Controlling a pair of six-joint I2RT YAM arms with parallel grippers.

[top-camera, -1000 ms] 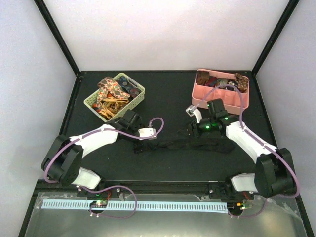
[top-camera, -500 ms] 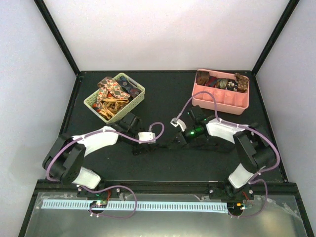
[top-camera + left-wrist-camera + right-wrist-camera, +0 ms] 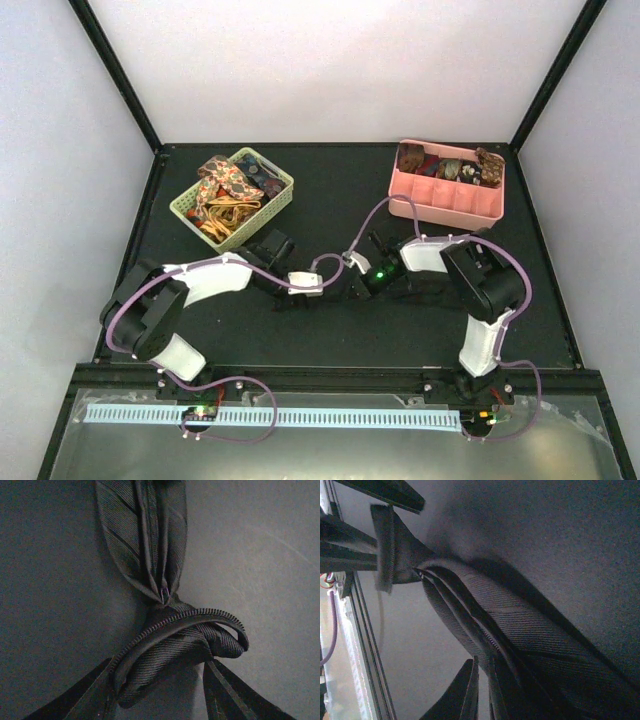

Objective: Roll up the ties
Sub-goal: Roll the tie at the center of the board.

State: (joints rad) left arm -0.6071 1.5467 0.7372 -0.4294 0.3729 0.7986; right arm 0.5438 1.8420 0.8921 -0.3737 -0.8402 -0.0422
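1. At the table's [image 3: 330, 190] middle, a black tie [image 3: 150, 530] lies between the arms.
2. Left gripper [image 3: 160, 662] straddles its folded tip; pinching or not, cannot tell.
3. Right gripper [image 3: 481, 667] is clamped on the tie.

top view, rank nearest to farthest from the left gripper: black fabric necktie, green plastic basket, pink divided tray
1. black fabric necktie, mid-table, at the left gripper
2. green plastic basket, back left
3. pink divided tray, back right
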